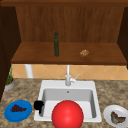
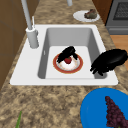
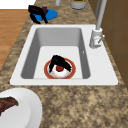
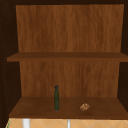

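Small red round item (image 2: 67, 60), looks like a fruit. It sits in the middle of a white plate with a red-brown rim (image 2: 75, 68), on the floor of the sink (image 2: 75, 32).

Right hand (image 2: 65, 53) arches over it from above, fingers curled down on both sides and closing round it.

Handling, my read: light, smooth, round, so it rolls and slips easily, and it's probably soft enough to bruise. Take it at its widest part from opposite sides with a gentle pinch and no squeeze. The plate is stiff and breakable and may slide on the sink floor, so don't press down on it.

Clock directions from the plate, left side view:
- 10 o'clock: faucet (image 2: 32, 37) on the sink's back rim.
- 3 o'clock: left hand (image 2: 110, 60) hovers over the sink's front rim, fingers loose and hanging, holding nothing.
- 5 o'clock: blue plate (image 2: 95, 110) with dark grapes (image 2: 113, 113) on the table (image 2: 50, 105).
- 1 o'clock: white plate (image 2: 80, 15) with dark food (image 2: 90, 14).

The shelf (image 1: 37, 55) above carries a dark bottle (image 1: 56, 44), with a brown lump (image 1: 84, 53) at 3 o'clock of it.
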You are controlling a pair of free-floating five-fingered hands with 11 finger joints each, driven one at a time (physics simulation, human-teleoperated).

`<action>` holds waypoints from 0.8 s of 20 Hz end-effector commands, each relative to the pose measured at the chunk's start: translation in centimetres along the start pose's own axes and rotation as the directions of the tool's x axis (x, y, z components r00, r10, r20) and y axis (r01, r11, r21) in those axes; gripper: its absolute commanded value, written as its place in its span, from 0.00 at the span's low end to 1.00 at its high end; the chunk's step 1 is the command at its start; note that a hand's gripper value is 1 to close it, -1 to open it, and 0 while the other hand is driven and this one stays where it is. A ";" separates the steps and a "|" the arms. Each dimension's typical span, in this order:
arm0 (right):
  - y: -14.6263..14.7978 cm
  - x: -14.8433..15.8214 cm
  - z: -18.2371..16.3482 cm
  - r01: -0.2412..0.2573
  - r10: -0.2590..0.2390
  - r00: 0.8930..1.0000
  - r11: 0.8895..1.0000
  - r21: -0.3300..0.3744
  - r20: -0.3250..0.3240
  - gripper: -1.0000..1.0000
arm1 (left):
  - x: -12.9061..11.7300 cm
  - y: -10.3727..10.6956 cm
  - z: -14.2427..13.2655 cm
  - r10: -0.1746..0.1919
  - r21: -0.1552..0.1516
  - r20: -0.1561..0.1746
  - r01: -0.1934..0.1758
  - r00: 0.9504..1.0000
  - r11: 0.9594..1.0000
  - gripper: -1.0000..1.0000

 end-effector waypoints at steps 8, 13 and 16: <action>0.7 1.6 0.2 -0.081 0.076 0.995 0.994 -0.074 -0.059 1.00 | 0.0 0.0 0.0 0.000 0.000 0.000 0.000 1.000 1.000 0.50; -0.6 0.0 0.9 -0.066 0.057 0.996 0.990 -0.123 -0.075 1.00 | 0.0 0.0 0.0 0.000 0.000 0.000 0.000 1.000 1.000 0.50; -1.8 -1.5 2.3 -0.055 0.048 0.997 0.991 -0.122 -0.061 1.00 | 0.0 0.0 0.0 0.000 0.000 0.000 0.000 1.000 1.000 0.50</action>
